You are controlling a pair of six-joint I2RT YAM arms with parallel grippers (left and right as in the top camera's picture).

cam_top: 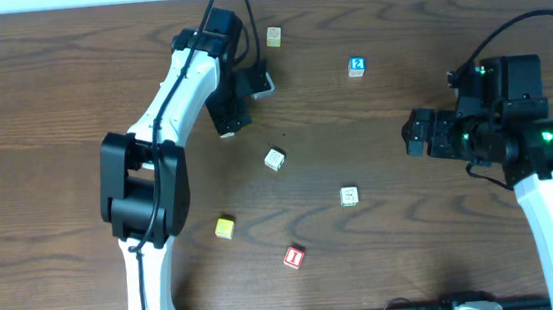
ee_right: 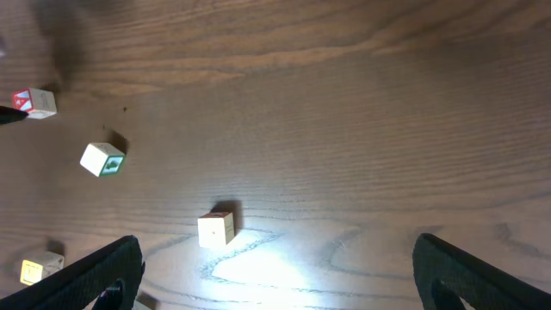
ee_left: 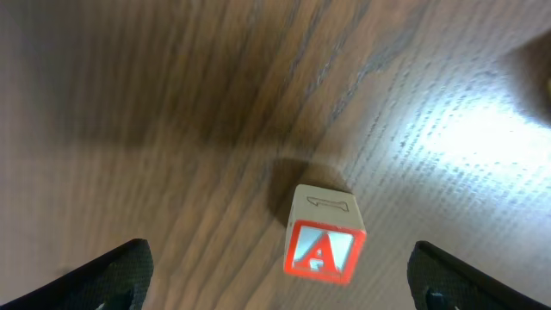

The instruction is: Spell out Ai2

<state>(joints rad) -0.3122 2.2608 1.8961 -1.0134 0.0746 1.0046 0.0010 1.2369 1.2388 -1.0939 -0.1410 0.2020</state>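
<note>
We see the left hand (ee_left: 280, 258) reaching toward 11 o'clock from the centre of the dark brown wooden table (cam_top: 49, 75). Its two fingers (ee_left: 112, 275) are spread wide, holding nothing. In the left wrist view they stand on either side of the small cream wooden cube with a red-bordered face (ee_left: 320, 250), well apart from it. That face carries a red capital "A" on a pale ground. The cream face above it has a faint outline drawing we cannot make out. The cube rests on the table, and from overhead it shows just at the tip of the hand (cam_top: 226, 131).

The blue-faced wooden cube (cam_top: 356, 66) lies at about 1 o'clock from the table's centre, its top reading "2" in white. The red-and-white wooden cube (cam_top: 293, 257) lies at 6 o'clock near the front edge, and its top appears to read "I".

Other cubes are scattered well apart:
- a pale cream cube (cam_top: 274, 37) at 12 o'clock near the far edge
- a cream cube with a green mark (cam_top: 274, 159) at the centre
- a plain cream cube (cam_top: 349, 197) at 4 o'clock
- a yellow cube (cam_top: 225, 228) at 7 o'clock

We cannot read their markings.

The right hand (cam_top: 413, 133) sits at 3 o'clock, pointing inward, with its fingers spread wide and nothing between them.
</note>
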